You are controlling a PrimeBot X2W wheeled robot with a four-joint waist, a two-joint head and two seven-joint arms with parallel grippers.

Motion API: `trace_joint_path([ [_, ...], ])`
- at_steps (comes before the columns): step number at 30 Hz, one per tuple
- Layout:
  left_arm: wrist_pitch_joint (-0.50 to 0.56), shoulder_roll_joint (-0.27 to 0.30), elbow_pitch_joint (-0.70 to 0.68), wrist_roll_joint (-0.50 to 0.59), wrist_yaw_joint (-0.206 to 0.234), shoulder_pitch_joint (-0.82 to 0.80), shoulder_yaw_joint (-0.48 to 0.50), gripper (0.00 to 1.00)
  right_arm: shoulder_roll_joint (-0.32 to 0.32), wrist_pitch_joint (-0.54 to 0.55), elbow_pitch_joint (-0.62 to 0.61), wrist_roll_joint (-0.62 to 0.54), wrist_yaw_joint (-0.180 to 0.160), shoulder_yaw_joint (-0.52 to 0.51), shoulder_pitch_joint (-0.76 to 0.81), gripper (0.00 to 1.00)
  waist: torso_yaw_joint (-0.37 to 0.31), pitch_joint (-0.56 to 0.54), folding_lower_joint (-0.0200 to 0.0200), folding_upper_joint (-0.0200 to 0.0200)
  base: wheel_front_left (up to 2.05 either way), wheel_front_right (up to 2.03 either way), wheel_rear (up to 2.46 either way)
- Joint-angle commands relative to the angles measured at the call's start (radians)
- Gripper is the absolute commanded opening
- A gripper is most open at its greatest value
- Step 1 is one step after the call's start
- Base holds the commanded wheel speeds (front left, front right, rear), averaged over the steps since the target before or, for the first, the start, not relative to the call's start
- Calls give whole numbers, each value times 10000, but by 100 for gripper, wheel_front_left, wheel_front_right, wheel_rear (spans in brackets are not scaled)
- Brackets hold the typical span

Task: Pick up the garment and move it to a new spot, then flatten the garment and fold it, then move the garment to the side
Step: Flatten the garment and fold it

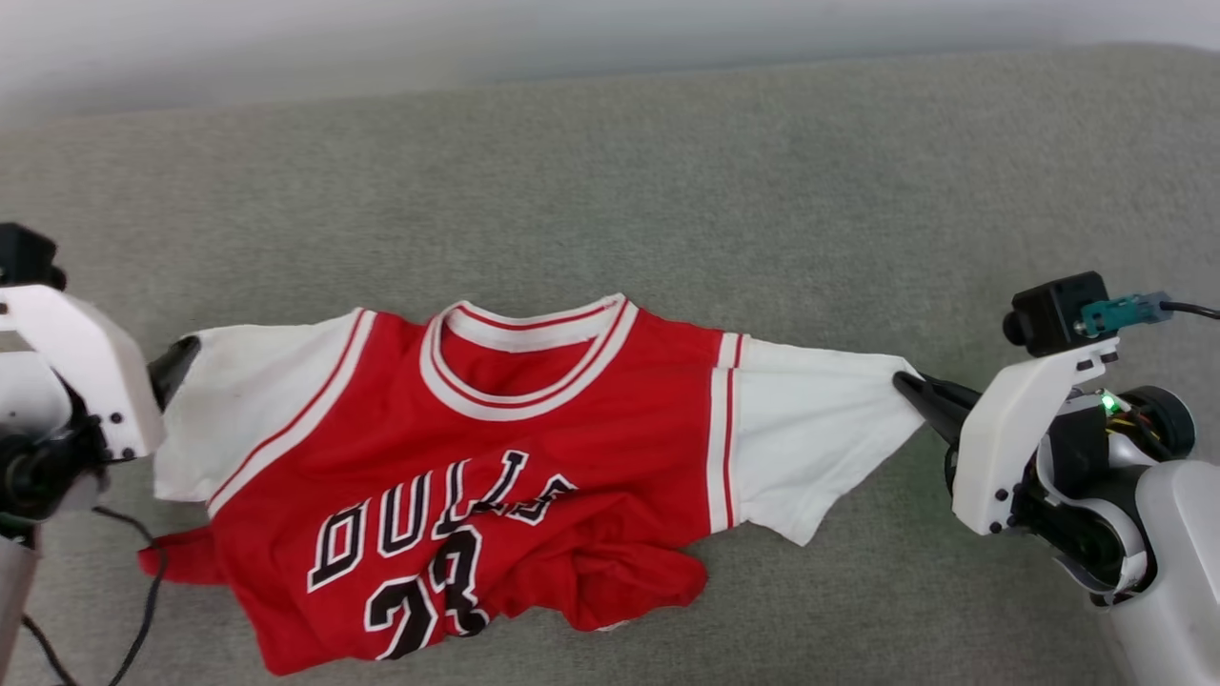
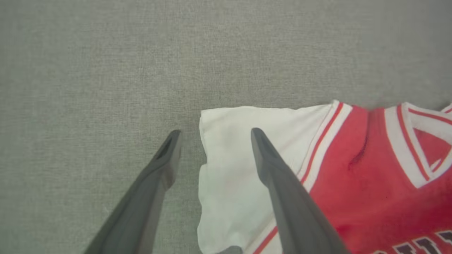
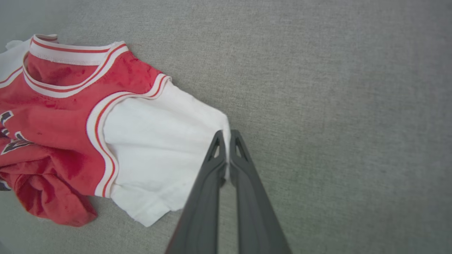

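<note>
The garment (image 1: 572,448) lay face-up on the grey cloth surface (image 1: 667,171), red hem bunched nearest the robot, its white left edge between the left gripper's (image 2: 215,132) spread fingers, its white right corner pinched in the closed right gripper (image 3: 226,135), collar farthest.

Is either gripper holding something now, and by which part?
The right gripper is shut on the garment, pinching the outer corner of its white part. The left gripper is open, fingers astride the opposite white edge, holding nothing.

Red garment (image 1: 591,429) spread, hem rumpled
</note>
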Motion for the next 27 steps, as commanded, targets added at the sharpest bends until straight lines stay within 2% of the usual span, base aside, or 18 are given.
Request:
trace_joint_path([
  [1,328,82,182,-156,-48,-183,-36,100,33,-89,-61,60,1,75,-215,0,-421,455,-1,0,0,0,0],
  [5,1099,227,712,-398,-111,-364,-112,100,-48,-299,-98,98,-1,199,-281,0,-611,795,-1,0,0,0,0],
  [9,1836,-82,1278,-758,-216,-275,-369,100,-67,-439,-25,169,-1,285,-356,0,-725,1006,-1,0,0,0,0],
  [11,2229,-325,1532,-883,-220,-158,-567,40,-104,-496,20,168,-1,317,-388,0,-755,1054,-1,0,0,0,0],
  [12,2276,-437,1627,-923,-196,-120,-627,25,-111,-533,51,187,-1,325,-399,0,-768,1073,-1,0,0,0,0],
  [13,2317,-573,1716,-996,-185,-115,-653,0,-122,-555,68,200,-1,337,-418,0,-776,1090,-1,0,0,0,0],
  [16,2194,-899,1924,-1104,-187,-93,-681,0,-182,-677,71,231,-1,382,-484,0,-779,1101,-1,0,0,0,0],
  [19,1821,-978,2085,-970,-159,-209,-650,0,-242,-808,94,265,-1,368,-541,0,-743,1040,-1,0,0,0,0],
  [27,211,-629,1915,111,-65,-1355,-655,0,-563,-1303,540,-156,-2,27,-818,0,-417,289,-1,0,0,0,0],
])
